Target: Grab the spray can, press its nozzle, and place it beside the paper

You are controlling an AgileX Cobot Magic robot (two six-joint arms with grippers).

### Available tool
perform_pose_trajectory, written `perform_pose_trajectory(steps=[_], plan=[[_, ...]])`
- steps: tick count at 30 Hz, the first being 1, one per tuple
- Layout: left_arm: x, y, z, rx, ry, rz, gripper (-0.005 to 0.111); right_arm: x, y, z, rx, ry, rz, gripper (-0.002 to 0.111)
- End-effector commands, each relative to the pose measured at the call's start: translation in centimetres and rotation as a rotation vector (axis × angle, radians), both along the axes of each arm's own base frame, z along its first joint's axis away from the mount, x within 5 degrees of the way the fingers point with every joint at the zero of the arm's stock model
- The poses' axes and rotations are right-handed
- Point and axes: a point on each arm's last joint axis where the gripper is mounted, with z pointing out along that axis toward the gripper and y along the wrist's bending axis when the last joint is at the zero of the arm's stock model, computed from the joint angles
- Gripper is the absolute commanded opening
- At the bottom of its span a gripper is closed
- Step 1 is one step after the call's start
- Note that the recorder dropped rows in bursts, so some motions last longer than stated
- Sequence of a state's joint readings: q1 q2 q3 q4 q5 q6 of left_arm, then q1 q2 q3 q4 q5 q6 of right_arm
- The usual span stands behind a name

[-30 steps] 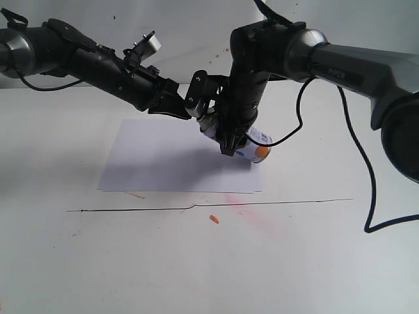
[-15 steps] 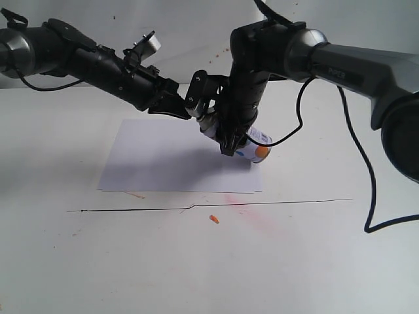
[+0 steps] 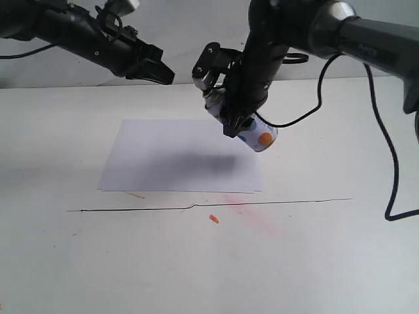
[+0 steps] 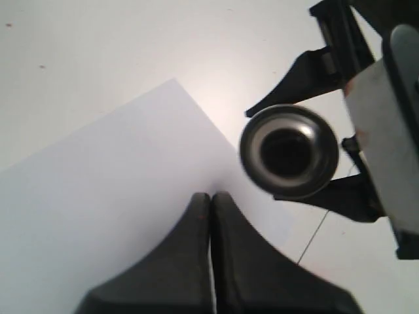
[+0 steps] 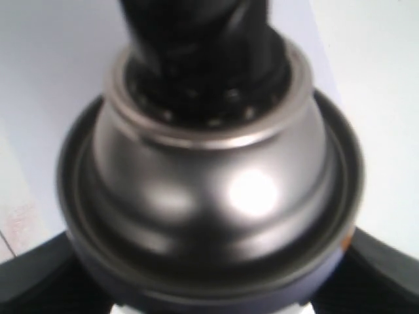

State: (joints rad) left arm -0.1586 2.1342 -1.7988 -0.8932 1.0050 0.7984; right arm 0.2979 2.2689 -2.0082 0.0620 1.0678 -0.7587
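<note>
The spray can (image 3: 256, 136), white with blue and orange dots, hangs tilted above the right edge of the paper (image 3: 171, 157). My right gripper (image 3: 236, 121) is shut on it. Its silver dome (image 5: 209, 176) and black nozzle (image 5: 196, 39) fill the right wrist view, with that gripper (image 5: 209, 291) clamped on the body below. My left gripper (image 3: 167, 73) is shut on nothing, up and to the left of the can and apart from it. In the left wrist view its joined fingertips (image 4: 211, 196) hover over the paper (image 4: 98, 196), and the can (image 4: 289, 152) shows nozzle end-on.
A thin black line (image 3: 196, 207) runs across the table in front of the paper. A small orange scrap (image 3: 213, 218) and a faint reddish smear (image 3: 245, 206) lie near it. The right arm's cable (image 3: 387, 163) loops down at the right.
My left gripper has drawn back up and to the left, away from the can's nozzle end. My right gripper has lifted the can a little higher and slightly right.
</note>
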Motion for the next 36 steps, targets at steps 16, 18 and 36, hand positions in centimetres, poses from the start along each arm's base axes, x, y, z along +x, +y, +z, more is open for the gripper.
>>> perform_pose_trajectory(steps=[16, 18, 36], plan=[[-9.9, 5.7, 6.6, 0.089, -0.355, 0.517, 0.000, -1.6, -1.2, 7.7, 0.437, 0.053, -0.215, 0.000], [-11.6, 6.1, 6.9, 0.092, -0.378, 0.539, 0.000, -1.6, -1.4, 8.1, 0.435, 0.032, -0.252, 0.000], [-27.3, 10.0, 5.0, 0.013, -0.529, 0.765, 0.000, -1.9, -1.5, 11.8, 0.546, -0.108, -0.328, 0.000]])
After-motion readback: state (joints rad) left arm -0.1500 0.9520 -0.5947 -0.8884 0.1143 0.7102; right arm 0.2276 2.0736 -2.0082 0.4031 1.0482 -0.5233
